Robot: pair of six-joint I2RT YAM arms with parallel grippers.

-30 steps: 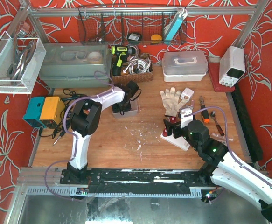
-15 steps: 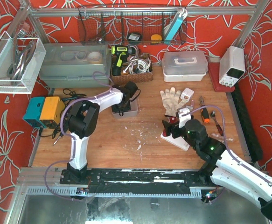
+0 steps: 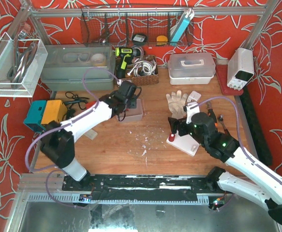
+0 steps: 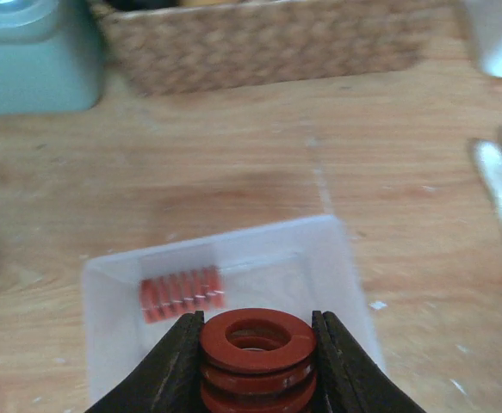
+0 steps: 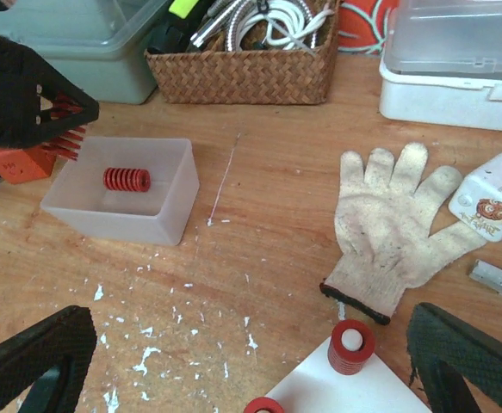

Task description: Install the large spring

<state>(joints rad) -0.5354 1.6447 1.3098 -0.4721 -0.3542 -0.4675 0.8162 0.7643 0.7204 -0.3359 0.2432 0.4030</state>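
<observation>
Pickup step: our left gripper (image 4: 257, 372) is clamped on the large spring (image 4: 257, 337) above the tray (image 4: 354, 284). Next, we should carry it to the base (image 5: 362, 397), where our right gripper (image 5: 246, 361) hovers, jaws wide apart.

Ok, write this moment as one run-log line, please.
left end effector: shut on large spring, by tray | tray: small spring inside | right end effector: open, over white base

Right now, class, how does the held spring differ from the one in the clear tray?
The held spring is wider, with thicker coils; the tray spring is slimmer. The held spring is clamped in the left tool; the tray spring lies loose on its side in the tray. Both are red coils.
</observation>
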